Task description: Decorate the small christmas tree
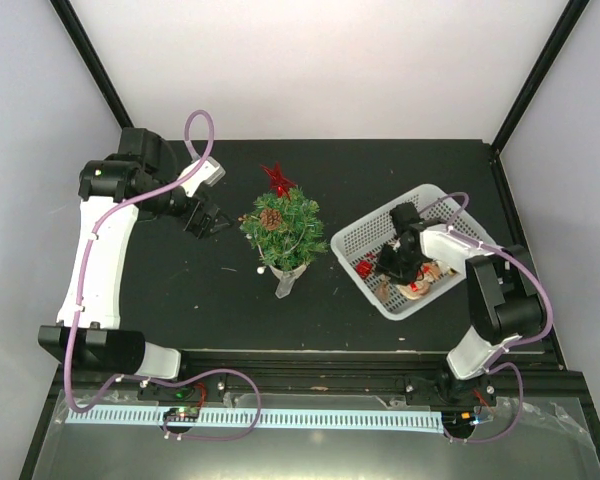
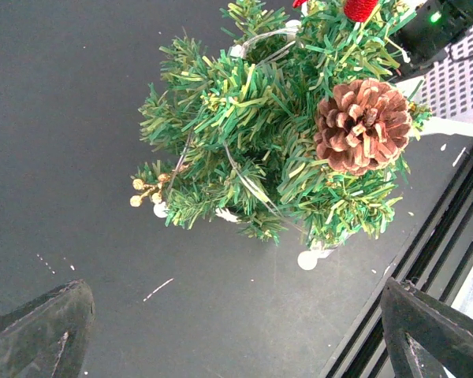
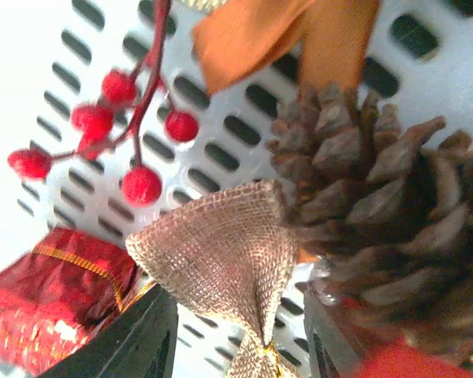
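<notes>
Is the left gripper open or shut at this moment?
The left gripper is open: in its wrist view the fingers stand far apart at the bottom corners, nothing between them.

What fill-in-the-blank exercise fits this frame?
1. The brown pine cone sits on the small green artificial christmas tree, which is topped by a ____ star-like ornament.
2. The left pincer stands ____ beside that tree.
3. The right pincer reaches into the ____ slotted plastic basket.
Missing words: red; open; white.
</notes>
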Tool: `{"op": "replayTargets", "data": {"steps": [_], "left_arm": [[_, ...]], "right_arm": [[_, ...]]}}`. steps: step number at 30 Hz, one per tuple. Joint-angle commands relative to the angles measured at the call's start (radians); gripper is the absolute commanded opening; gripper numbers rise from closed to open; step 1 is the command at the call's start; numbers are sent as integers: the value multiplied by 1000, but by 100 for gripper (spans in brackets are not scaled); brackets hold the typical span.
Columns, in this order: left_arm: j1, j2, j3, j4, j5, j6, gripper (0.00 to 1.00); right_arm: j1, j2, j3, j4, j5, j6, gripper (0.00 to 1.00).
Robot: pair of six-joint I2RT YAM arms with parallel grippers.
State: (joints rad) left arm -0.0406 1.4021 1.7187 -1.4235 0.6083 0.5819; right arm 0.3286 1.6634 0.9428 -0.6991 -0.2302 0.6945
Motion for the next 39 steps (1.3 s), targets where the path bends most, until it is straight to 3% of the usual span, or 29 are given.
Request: {"op": "replayTargets", "data": {"steps": [1,11,23,39], "left_arm": [[2,18,54,-9,-12,-6,99],[2,32,31,-10,34,-3,99],[3,19,-9,-43,19,18,99],[2,15,14,-37,6,-8,99]], "right_arm": [[-91,22,-22,-21,141,-4,48],[-167,19,55,-93,283,-13,49],[-140,-126,117,-161,171,-14,50],[-132,104,282,-100,127,-22,45]]}}
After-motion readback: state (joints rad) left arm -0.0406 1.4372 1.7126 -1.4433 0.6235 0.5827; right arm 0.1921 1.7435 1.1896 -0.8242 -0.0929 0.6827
